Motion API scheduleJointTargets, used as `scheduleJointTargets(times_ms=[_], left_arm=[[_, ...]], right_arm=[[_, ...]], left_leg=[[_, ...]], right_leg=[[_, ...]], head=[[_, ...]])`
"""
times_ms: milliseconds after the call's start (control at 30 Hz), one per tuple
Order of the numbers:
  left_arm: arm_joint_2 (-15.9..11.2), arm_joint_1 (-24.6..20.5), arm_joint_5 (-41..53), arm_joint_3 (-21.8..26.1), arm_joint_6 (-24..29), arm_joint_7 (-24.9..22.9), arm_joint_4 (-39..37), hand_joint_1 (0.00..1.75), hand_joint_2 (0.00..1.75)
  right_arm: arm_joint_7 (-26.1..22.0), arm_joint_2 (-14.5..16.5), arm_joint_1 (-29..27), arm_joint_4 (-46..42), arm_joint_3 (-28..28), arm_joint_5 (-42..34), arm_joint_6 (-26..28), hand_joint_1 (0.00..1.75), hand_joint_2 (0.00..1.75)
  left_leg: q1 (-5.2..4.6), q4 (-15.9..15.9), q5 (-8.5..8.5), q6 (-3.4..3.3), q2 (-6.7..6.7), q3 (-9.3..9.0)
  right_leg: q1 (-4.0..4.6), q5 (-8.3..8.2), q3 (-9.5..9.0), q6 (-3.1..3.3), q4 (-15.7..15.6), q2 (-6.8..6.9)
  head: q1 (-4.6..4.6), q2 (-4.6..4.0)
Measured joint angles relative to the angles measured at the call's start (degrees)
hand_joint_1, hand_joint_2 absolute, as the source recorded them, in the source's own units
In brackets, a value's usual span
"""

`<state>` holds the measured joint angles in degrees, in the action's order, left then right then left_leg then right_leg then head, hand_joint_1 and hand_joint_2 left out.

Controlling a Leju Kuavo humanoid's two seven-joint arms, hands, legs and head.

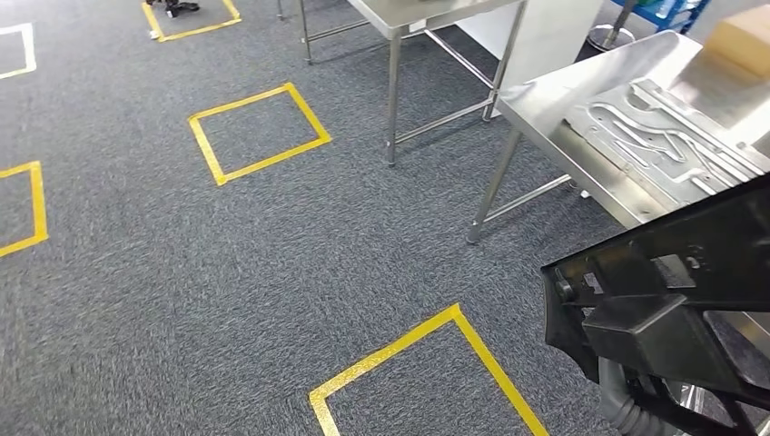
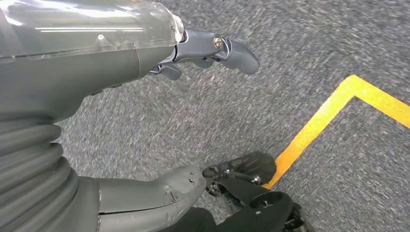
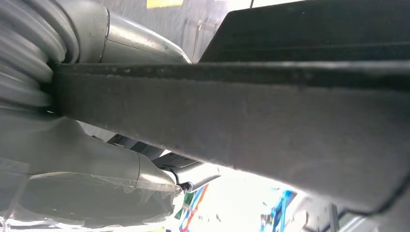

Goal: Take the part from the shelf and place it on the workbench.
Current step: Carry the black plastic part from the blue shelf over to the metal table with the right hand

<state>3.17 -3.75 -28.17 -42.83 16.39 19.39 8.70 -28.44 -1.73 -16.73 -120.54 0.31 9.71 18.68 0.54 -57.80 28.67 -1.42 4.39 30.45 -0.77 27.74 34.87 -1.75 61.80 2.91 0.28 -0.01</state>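
Looked like a factory training/test floor: grey carpet (image 1: 227, 272) marked with yellow tape squares (image 1: 259, 133), stainless steel workbenches (image 1: 554, 100), and a machined metal plate (image 1: 663, 145) on one.

Grey carpet floor (image 1: 227, 272) marked with yellow tape squares (image 1: 259, 133). Steel workbench (image 1: 554, 109) seen at right; grey metal moulded plate (image 1: 667, 145) laid flat on it, cardboard box (image 1: 743, 38) at far end.
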Motion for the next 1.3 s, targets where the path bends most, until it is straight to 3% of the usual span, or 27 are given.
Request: scheduleJointTargets(times_ms=[67,133,167,233,300,333,367,400,433,500,567,600,633,667,700,733,800,867,900,967,1033,1100,1133,1167,1200,1233,1300], left_arm=[[0.0,-0.1,0.0,0.0,0.0,-0.1,0.0,0.00,1.75],[0.0,-0.2,0.0,0.0,0.0,-0.2,0.0,0.00,1.75],[0.0,-0.3,0.0,0.0,0.0,-0.3,0.0,0.00,1.75],[0.0,-0.4,0.0,-0.1,0.0,-0.3,0.0,0.00,1.75],[0.0,-0.3,0.0,-0.1,0.0,-0.3,0.0,0.00,1.75],[0.0,-0.2,0.0,-0.1,-0.1,-0.4,0.0,0.00,1.75],[0.0,-0.1,0.0,-0.1,-0.1,-0.4,0.0,0.00,1.75],[0.0,0.0,0.0,-0.1,-0.1,-0.4,0.0,0.00,1.75],[0.0,0.0,0.0,-0.2,-0.1,-0.5,0.0,0.00,1.75],[-0.1,0.1,0.0,-0.2,-0.2,-0.6,0.0,0.00,1.75],[-0.2,0.1,0.0,-0.3,-0.2,-0.6,0.0,0.00,1.75],[-0.2,0.0,0.0,-0.4,-0.2,-0.7,0.0,0.00,1.75],[-0.1,-0.1,0.0,-0.6,-0.2,-0.7,0.0,0.00,1.75],[0.0,-0.2,0.0,-0.8,-0.2,-0.7,0.0,0.00,1.75],[0.0,-0.3,0.1,-1.0,-0.2,-0.8,0.0,0.00,1.75],[0.1,-0.3,0.1,-1.2,-0.2,-0.9,0.0,0.00,1.75],[0.1,-0.3,0.2,-1.6,-0.3,-1.1,0.0,0.00,1.75],[0.1,-0.2,0.2,-2.0,-0.4,-1.5,0.0,0.00,1.75],[0.1,-0.3,0.3,-2.3,-0.4,-1.7,0.0,0.00,1.75],[0.1,-0.5,0.5,-2.8,-0.6,-2.0,0.0,0.00,1.75],[0.1,-0.8,0.7,-3.1,-0.8,-2.3,0.0,0.00,1.75],[0.2,-0.9,0.8,-3.3,-0.9,-2.5,0.0,0.00,1.75],[0.2,-1.0,0.8,-3.4,-0.9,-2.6,0.0,0.00,1.75],[0.2,-1.1,0.8,-3.5,-1.0,-2.6,0.0,0.00,1.75],[0.2,-1.2,0.8,-3.6,-1.0,-2.6,0.0,0.00,1.75],[0.2,-1.2,0.8,-3.7,-1.0,-2.6,0.0,0.00,1.75],[0.2,-1.2,0.8,-3.9,-1.1,-2.6,0.0,0.00,1.75]], right_arm=[[0.2,0.0,0.1,0.0,0.0,1.5,0.9,1.75,1.75],[0.5,0.0,0.1,0.0,0.0,2.6,1.7,1.75,1.75],[0.6,0.0,0.1,0.0,0.0,2.9,2.0,1.75,1.75],[0.9,0.0,0.4,0.1,0.0,3.4,2.4,1.75,1.75],[1.0,0.0,0.7,0.3,0.0,3.8,2.9,1.75,1.75],[1.2,0.0,0.8,0.4,0.0,4.2,3.2,1.75,1.75],[1.3,0.0,0.8,0.6,0.0,5.0,3.6,1.75,1.75],[1.4,0.0,0.8,0.7,0.0,5.9,4.2,1.75,1.75],[1.6,0.0,0.8,0.8,0.0,7.1,4.9,1.75,1.75],[2.2,0.0,0.8,1.0,0.0,9.8,6.4,1.75,1.75],[3.4,0.0,1.0,1.3,-0.1,13.1,8.1,1.75,1.75],[4.4,0.0,1.1,1.5,-0.1,15.4,9.3,1.75,1.75],[5.8,-0.1,1.1,1.7,-0.3,18.5,10.6,1.75,1.75],[7.5,-0.2,1.2,2.0,-0.6,22.4,12.2,1.75,1.75],[9.5,-0.4,1.3,2.4,-1.1,26.9,13.9,1.75,1.75],[11.9,-0.7,1.6,2.8,-1.7,31.9,15.3,1.75,1.75],[17.1,-1.4,2.6,4.4,-3.2,41.9,16.9,1.75,1.75],[22.2,-2.5,3.7,6.7,-4.8,50.1,17.0,1.75,1.75],[24.3,-3.2,4.3,8.0,-5.6,53.3,16.8,1.75,1.75],[27.7,-4.7,5.8,10.7,-7.6,58.0,16.3,1.75,1.75],[29.7,-6.1,7.5,13.1,-9.6,60.7,15.9,1.75,1.75],[30.6,-7.2,8.8,14.9,-10.7,61.9,15.7,1.75,1.75],[30.8,-7.5,9.1,15.7,-11.0,62.2,15.7,1.75,1.75],[31.0,-7.7,9.2,16.3,-11.2,62.4,15.8,1.75,1.75],[31.2,-7.7,9.2,16.8,-11.3,62.6,15.8,1.75,1.75],[31.2,-7.8,9.2,17.2,-11.3,62.8,15.9,1.75,1.75],[31.3,-7.8,9.4,17.9,-11.3,63.1,16.0,1.75,1.75]], left_leg=[[-0.24,-0.1,0.37,0.62,1.04,-0.35],[-0.34,0.0,0.65,1.20,2.03,-0.74],[-0.26,-0.2,0.99,1.50,1.65,-0.87],[-0.07,-3.4,3.14,1.96,-0.97,0.25],[0.08,-10.7,6.76,2.13,-3.44,3.75],[0.10,-14.4,7.97,2.18,-3.80,5.66],[0.10,-16.4,8.07,2.19,-3.91,6.92],[0.11,-16.3,6.94,2.15,-3.98,7.18],[0.15,-14.0,4.83,2.06,-4.27,6.50],[0.35,-6.6,0.62,1.77,-6.72,3.73],[0.53,-2.3,-0.66,1.43,-9.14,2.12],[0.46,-2.0,-0.41,1.16,-9.40,1.98],[0.44,-1.8,-0.51,0.80,-8.78,1.87],[0.42,-1.5,-0.66,0.37,-8.04,1.77],[0.45,-1.2,-0.83,-0.11,-7.27,1.64],[0.53,-0.9,-0.99,-0.51,-6.46,1.54],[0.39,-0.7,-1.02,-0.99,-4.77,1.53],[0.20,-0.7,-0.92,-1.18,-3.09,1.58],[0.12,-0.7,-0.87,-1.22,-2.32,1.57],[-0.04,-0.7,-0.75,-1.20,-0.90,1.42],[-0.32,-0.8,-0.55,-0.97,0.31,1.23],[-0.54,-0.8,-0.34,-0.51,1.45,1.08],[-0.58,-0.7,-0.24,-0.23,2.09,0.93],[-0.53,-0.9,-0.03,0.11,2.16,0.83],[-0.45,-1.5,0.44,0.46,1.37,0.90],[-0.39,-2.9,1.39,0.74,-0.01,1.41],[-0.22,-9.1,4.70,1.13,-3.11,4.25]], right_leg=[[0.55,-0.64,-1.86,0.73,-3.6,1.40],[0.64,-0.62,-1.80,1.40,-3.8,0.29],[0.49,-0.72,-1.91,1.68,-4.1,-0.33],[0.09,-0.95,-2.23,2.33,-4.5,-1.54],[0.05,-0.96,-2.26,2.69,-4.5,-2.78],[0.07,-0.94,-2.27,2.77,-4.5,-3.55],[0.09,-0.91,-2.30,2.80,-4.4,-4.40],[0.09,-0.85,-2.37,2.79,-4.3,-5.31],[0.06,-0.76,-2.47,2.72,-4.2,-6.24],[0.04,-0.46,-2.50,2.33,-3.7,-7.84],[-0.01,-0.34,-1.98,1.65,-3.2,-9.22],[-0.10,-0.42,-1.66,1.23,-3.2,-9.91],[-0.25,-0.59,-1.43,0.81,-3.2,-10.64],[-0.35,-0.60,-1.30,0.47,-3.2,-10.60],[-0.30,-0.18,-0.94,0.16,-2.6,-9.45],[-0.19,0.81,-0.12,-0.06,-0.9,-7.78],[-0.09,4.07,3.10,-0.45,5.4,-4.23],[-0.24,5.79,5.91,-0.74,10.8,-3.37],[-0.29,5.13,5.97,-0.79,10.9,-3.21],[-0.21,1.58,2.98,-0.51,5.4,-2.31],[0.41,-0.82,-0.66,0.32,-1.6,0.22],[0.99,-1.03,-1.69,1.02,-4.1,1.26],[1.07,-1.14,-1.57,1.22,-4.1,0.52],[0.85,-1.28,-1.65,1.45,-4.3,-0.17],[0.61,-1.45,-1.77,1.68,-4.6,-0.82],[0.34,-1.62,-1.91,1.95,-4.8,-1.42],[0.01,-1.76,-2.00,2.26,-5.0,-2.61]], head=[[-0.09,-0.01],[-0.18,0.00],[-0.19,-0.01],[-0.33,0.00],[-0.49,0.00],[-0.52,0.00],[-0.52,0.01],[-0.53,0.01],[-0.54,0.01],[-0.55,0.01],[-0.50,0.01],[-0.49,0.01],[-0.48,0.01],[-0.48,0.01],[-0.34,0.01],[-0.16,0.01],[0.14,0.01],[0.16,0.01],[0.17,0.01],[0.19,0.01],[0.16,0.01],[0.14,0.01],[0.13,0.01],[0.14,0.01],[0.09,0.01],[-0.01,0.00],[-0.26,0.00]])
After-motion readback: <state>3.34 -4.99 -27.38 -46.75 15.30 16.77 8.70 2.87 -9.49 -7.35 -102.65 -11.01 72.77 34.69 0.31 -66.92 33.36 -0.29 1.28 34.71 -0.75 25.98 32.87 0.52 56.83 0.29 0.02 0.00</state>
